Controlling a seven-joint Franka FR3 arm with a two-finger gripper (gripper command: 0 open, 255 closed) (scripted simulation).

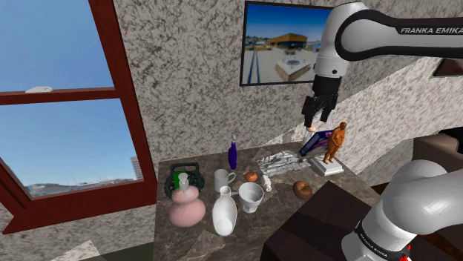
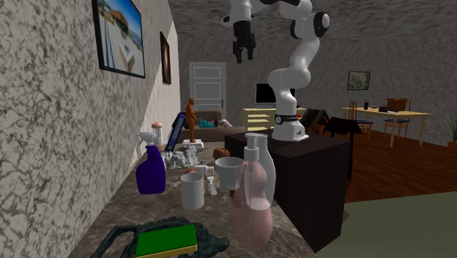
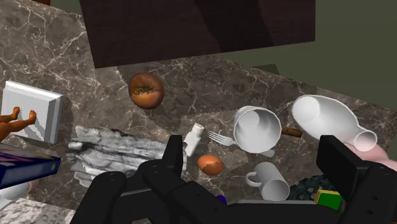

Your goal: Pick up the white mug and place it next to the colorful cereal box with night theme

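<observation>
Survey taken across the shoulder view, left to right. A dark basket (image 1: 185,176) sits at the back of the marble counter (image 1: 169,241), with a pink pump bottle (image 1: 186,205) in front of it.

Next comes the white mug (image 1: 222,180). It is plain white and straight-sided, and it stands upright with its mouth open to the ceiling. A single loop handle points to that view's right. It stands on the counter between the basket and a flared white cup (image 1: 251,196), just behind a white vase (image 1: 224,212) and in front of a purple bottle (image 1: 232,154). Nothing touches it.

Further right lie a small brown egg-shaped item (image 1: 251,176), a grey rough lump (image 1: 283,162) and a brown round object (image 1: 302,188).

At the far right the cereal box (image 1: 314,140), dark blue and purple, leans tilted against the wall. It is behind an orange figurine (image 1: 336,143) on a white base and well apart from the mug.

The gripper (image 1: 316,120) hangs in the air above the box and figurine. Its fingers are spread wide and it is holding nothing. In the wrist view the mug (image 3: 271,181) lies far below, between the parted fingers (image 3: 174,151).
</observation>
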